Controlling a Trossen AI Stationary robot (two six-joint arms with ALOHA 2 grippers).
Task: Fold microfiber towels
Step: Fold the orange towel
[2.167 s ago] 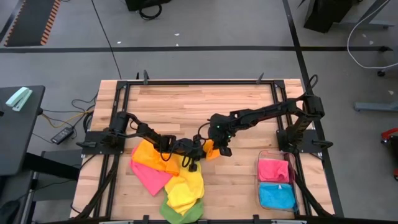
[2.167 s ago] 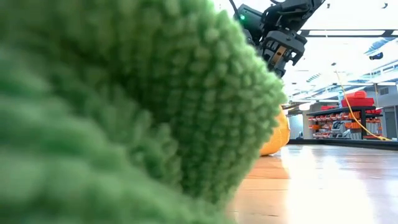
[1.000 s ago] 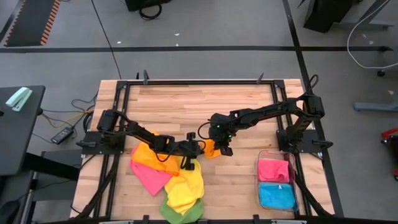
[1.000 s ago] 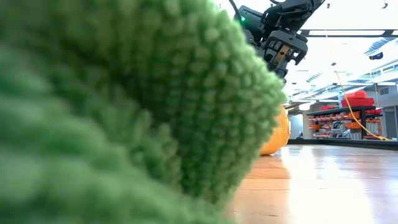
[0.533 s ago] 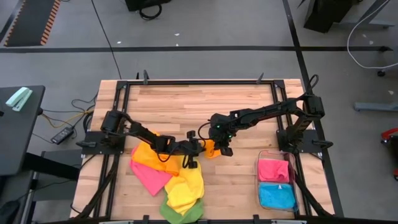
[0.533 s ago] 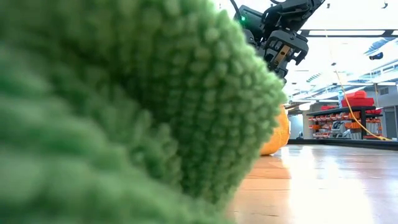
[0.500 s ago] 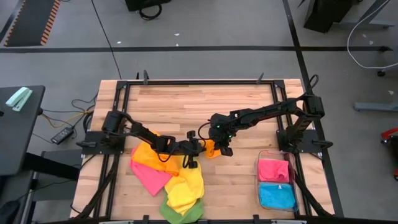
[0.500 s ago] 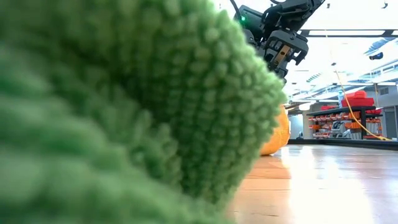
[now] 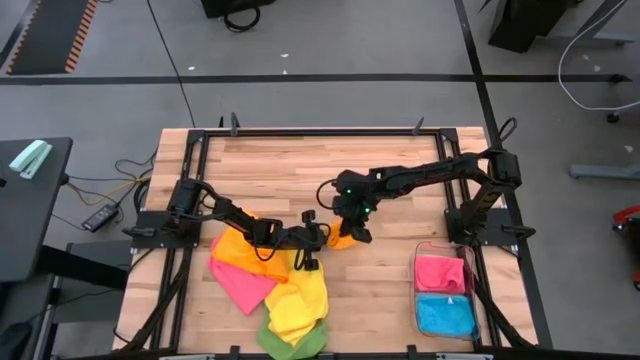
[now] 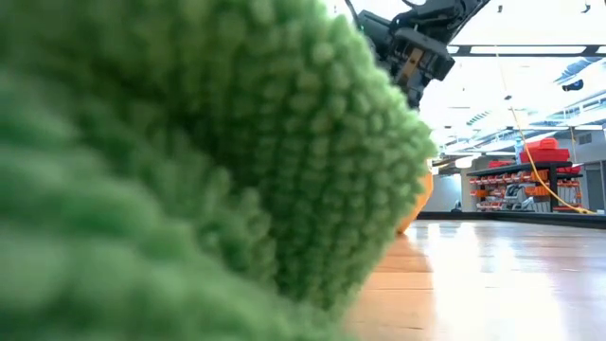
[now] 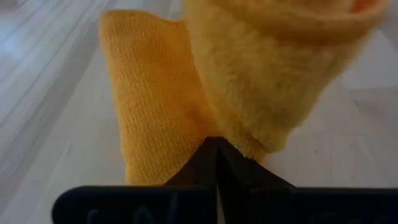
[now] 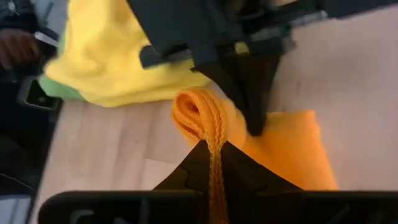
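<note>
Green towel point(image 10: 189, 180), nearest the low camera, heaped at the table's front edge and filling most of that view — left there as part of the unsorted pile. In the high view, overlapped by a yellow towel point(image 9: 297, 305), with a pink towel point(image 9: 243, 282) just beside the yellow one; all three loose, not yet folded, waiting their turn.

Just behind that pile, the orange towel point(image 9: 238, 250) — the piece in hand. Another orange towel at the pile's far side, the held one bunched by itself near the table's middle. Held at two points so that the cloth can be lifted and stretched clear of the pile rather than dragged across it.

Left gripper point(image 9: 312, 236), just beyond the pile toward the table's middle, clamped tight on the orange towel; fingers point(image 11: 214, 163) pressed together in the left wrist view with a fold of the fabric caught at their tips. Right gripper point(image 9: 352, 232), just beside the left one and farther from the pile, likewise pinched on the orange towel: in the right wrist view a looped edge point(image 12: 202, 115) rising from between its tips. Grips close together — judged to be a pinch along one edge before spreading.

Well apart from the pile, at the table's right front corner, a clear bin point(image 9: 447, 296) with a folded pink towel point(image 9: 441, 272) and a folded blue towel point(image 9: 445, 315) inside.
</note>
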